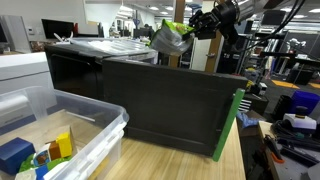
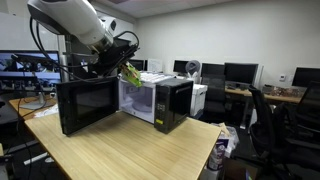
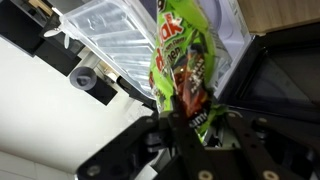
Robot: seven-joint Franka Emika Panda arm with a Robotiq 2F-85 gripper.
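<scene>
My gripper (image 3: 190, 125) is shut on a green and orange snack bag (image 3: 180, 60), pinching its crimped end between the black fingers. In an exterior view the gripper (image 1: 195, 25) hangs above the open black microwave (image 1: 170, 95), with the bag (image 1: 170, 38) sticking out toward the cavity opening. In an exterior view the bag (image 2: 131, 72) shows as a green patch just under the gripper (image 2: 120, 60), in front of the microwave (image 2: 150, 100). The microwave door (image 2: 85, 105) stands swung open. The wrist view shows the bag against the microwave's pale interior (image 3: 120, 40).
A clear plastic bin (image 1: 60, 135) with coloured toys stands on the wooden table (image 2: 120, 150) near the microwave. A green strip (image 1: 228, 125) leans by the door's edge. Office chairs (image 2: 275, 125), desks and monitors (image 2: 240, 72) fill the room behind.
</scene>
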